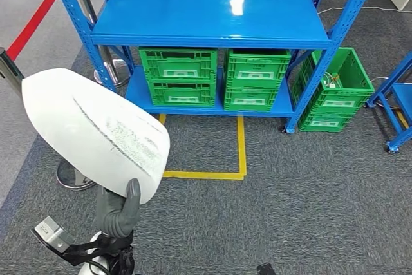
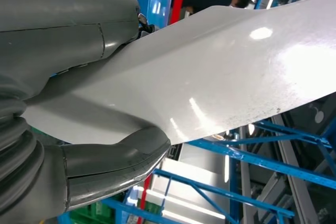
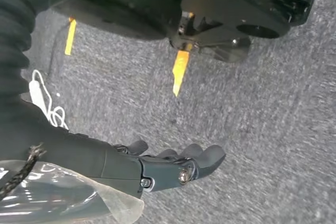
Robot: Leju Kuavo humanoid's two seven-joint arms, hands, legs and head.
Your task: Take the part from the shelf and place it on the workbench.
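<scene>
The part is a large white curved shell (image 1: 94, 130) with a scuffed grey streak across it. My left hand (image 1: 118, 209) grips its lower edge and holds it up at the left, in front of my body. In the left wrist view the grey thumb (image 2: 115, 163) and fingers (image 2: 71, 24) clamp the white shell (image 2: 206, 82) from both sides. My right hand (image 3: 166, 166) hangs above the grey carpet with its fingers stretched out and nothing in it. The blue shelf (image 1: 208, 17) stands ahead, its upper board bare.
Green crates (image 1: 182, 75) (image 1: 255, 78) sit on the shelf's lower board, another green crate (image 1: 335, 88) on the floor to its right. Yellow floor tape (image 1: 240, 152) marks the carpet in front. A red barrier band (image 1: 29, 27) runs at the left. A second blue rack (image 1: 396, 101) stands far right.
</scene>
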